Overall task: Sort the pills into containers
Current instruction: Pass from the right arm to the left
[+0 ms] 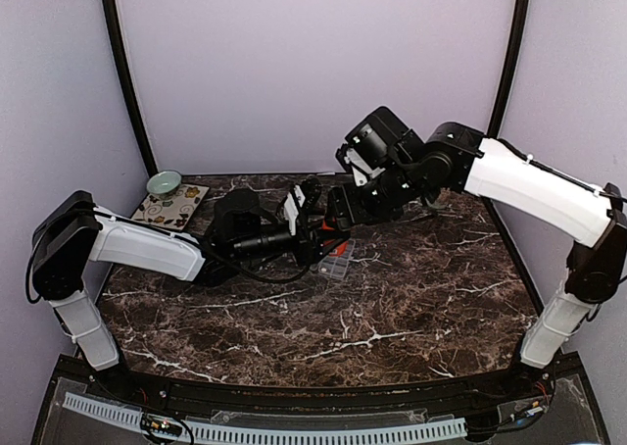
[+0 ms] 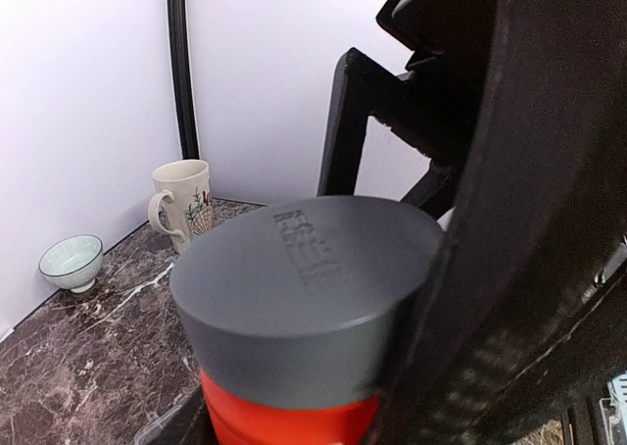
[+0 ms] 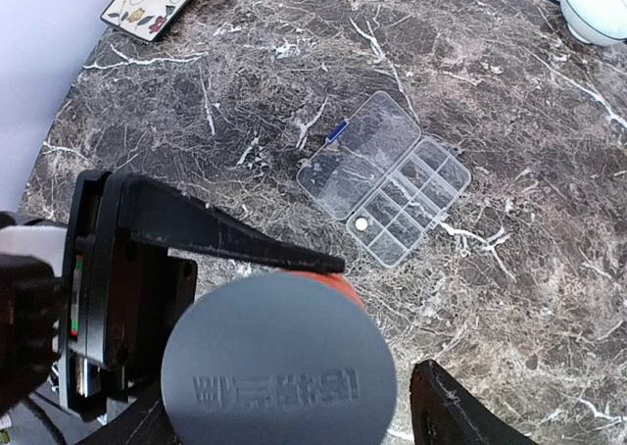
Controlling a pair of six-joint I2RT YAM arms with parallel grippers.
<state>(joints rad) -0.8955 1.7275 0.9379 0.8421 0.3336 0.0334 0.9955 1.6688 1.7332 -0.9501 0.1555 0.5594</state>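
Containers (image 3: 384,178) lie open below bottle (image 3: 279,362) and right end effector (image 3: 282,420)

Soft, even light is filling all 3 views; no glare is washing the marble table (image 1: 411,308), the organiser box (image 3: 384,178) is showing sharp, the grey cap (image 3: 279,367) blurring.

Organiser box (image 1: 338,264) half hidden behind the left hand (image 1: 315,234); orange bottle (image 2: 304,308) cut off at the lower edge.

We're looking at a lab-style robot test booth: plain lilac walls (image 1: 313,73), black posts (image 1: 127,82) at the corners, a left arm (image 1: 147,249) and right arm (image 1: 529,185) bolted at the edge of a marble-look table (image 1: 392,318).
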